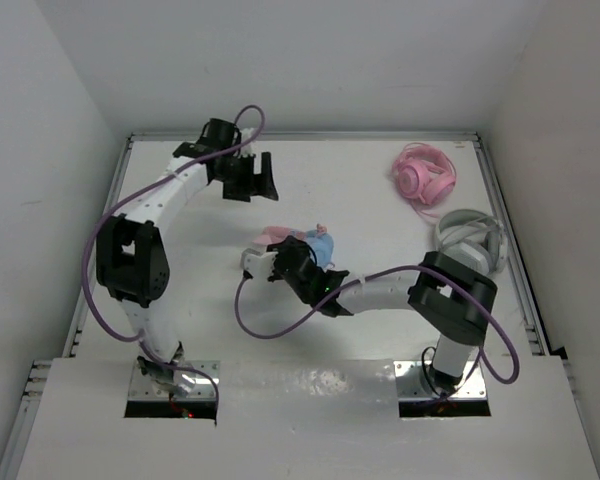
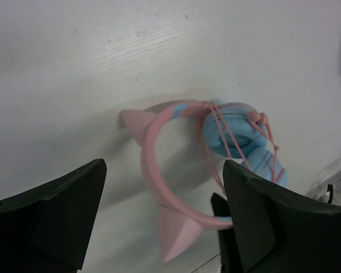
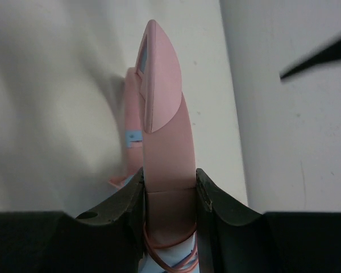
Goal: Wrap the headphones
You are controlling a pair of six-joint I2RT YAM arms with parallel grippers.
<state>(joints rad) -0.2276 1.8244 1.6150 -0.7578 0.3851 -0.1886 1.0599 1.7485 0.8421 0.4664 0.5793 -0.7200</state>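
Right gripper (image 3: pixel 169 190) pinched the headphones (image 3: pixel 165 142) by the band, left gripper (image 2: pixel 162 210) sat spread and empty, so a jerky release could've unravelled the cable (image 2: pixel 223 136).

table (image 1: pixel 380 195): white, matte, faintly scuffed | rim (image 1: pixel 310 135): raised pale edging along left, far and right sides | walls (image 1: pixel 280 60): plain white panels enclosing three sides | near ledge (image 1: pixel 310 410): white board | light: even, diffuse, soft shadows
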